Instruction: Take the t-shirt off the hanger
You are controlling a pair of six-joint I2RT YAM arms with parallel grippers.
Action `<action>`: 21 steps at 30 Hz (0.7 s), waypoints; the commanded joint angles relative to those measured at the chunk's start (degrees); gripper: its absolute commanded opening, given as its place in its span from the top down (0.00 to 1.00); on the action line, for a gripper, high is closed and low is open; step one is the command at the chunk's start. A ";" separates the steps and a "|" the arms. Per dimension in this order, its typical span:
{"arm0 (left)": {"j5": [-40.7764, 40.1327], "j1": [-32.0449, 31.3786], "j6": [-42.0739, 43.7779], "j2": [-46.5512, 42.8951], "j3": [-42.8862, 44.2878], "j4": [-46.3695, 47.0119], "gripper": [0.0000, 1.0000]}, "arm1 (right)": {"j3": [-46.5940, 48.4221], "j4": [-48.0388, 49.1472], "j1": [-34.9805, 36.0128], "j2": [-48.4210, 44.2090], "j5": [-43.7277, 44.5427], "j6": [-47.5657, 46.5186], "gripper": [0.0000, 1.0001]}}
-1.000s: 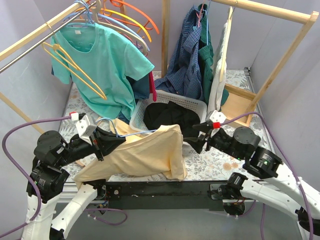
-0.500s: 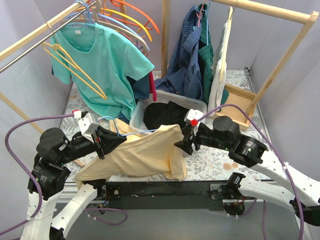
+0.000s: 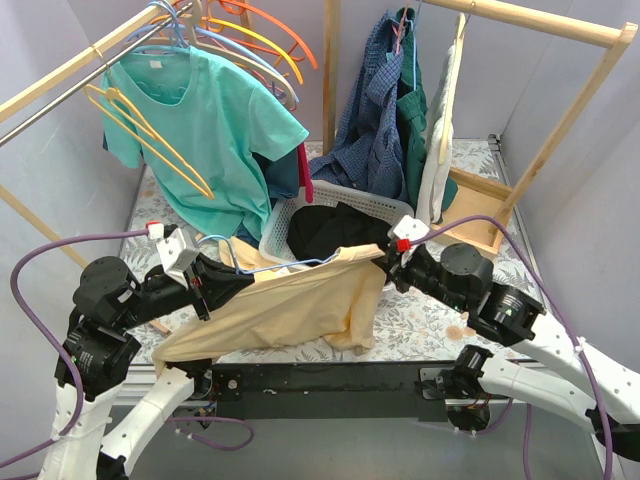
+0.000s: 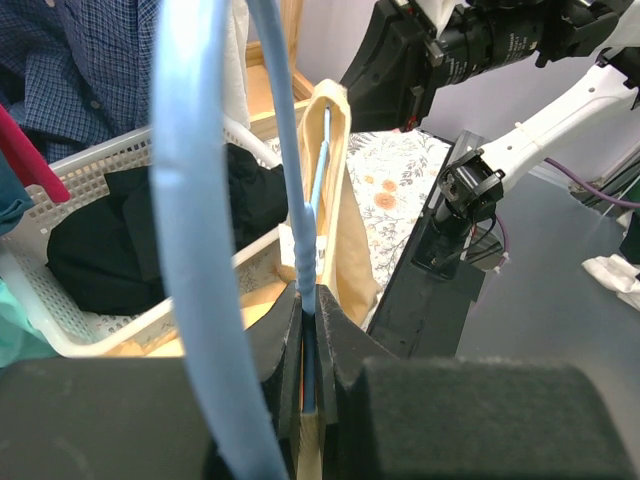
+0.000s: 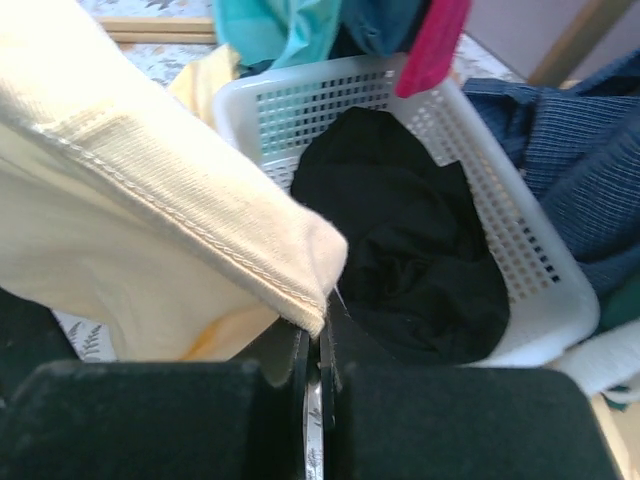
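Observation:
A pale yellow t-shirt (image 3: 300, 305) hangs on a light blue hanger (image 3: 262, 266), stretched between my two arms above the table's front. My left gripper (image 3: 212, 284) is shut on the hanger's wire (image 4: 298, 255) just below its hook, and the shirt (image 4: 340, 200) runs away from it. My right gripper (image 3: 386, 262) is shut on the stitched edge of the shirt (image 5: 150, 220) at its right end. In the right wrist view the hem corner sits pinched at my right gripper (image 5: 320, 335).
A white basket (image 3: 283, 217) holding a black garment (image 5: 400, 230) stands just behind the shirt. A teal t-shirt (image 3: 210, 130) and spare hangers (image 3: 250, 40) hang on the rack at left. A blue plaid shirt (image 3: 375, 110) hangs at the back.
My right gripper reached the shirt's right end and closed on its edge. The left gripper kept hold of the hanger.

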 commanded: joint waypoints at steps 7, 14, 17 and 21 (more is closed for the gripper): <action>-1.22 -0.68 1.06 -1.17 1.10 -0.74 1.00 | -4.50 -1.37 -1.35 -9.48 17.03 2.66 0.99; -0.96 -1.65 1.59 -0.21 4.35 -1.09 1.00 | -6.88 -3.83 -1.52 -5.89 11.94 4.51 0.99; -2.27 -2.17 2.03 0.41 6.20 -1.27 1.00 | -7.23 -3.57 -1.70 -2.99 6.32 3.98 0.99; -5.87 -2.88 3.17 1.29 7.34 -1.27 1.00 | -6.79 -3.57 -1.78 0.00 -1.40 3.72 0.99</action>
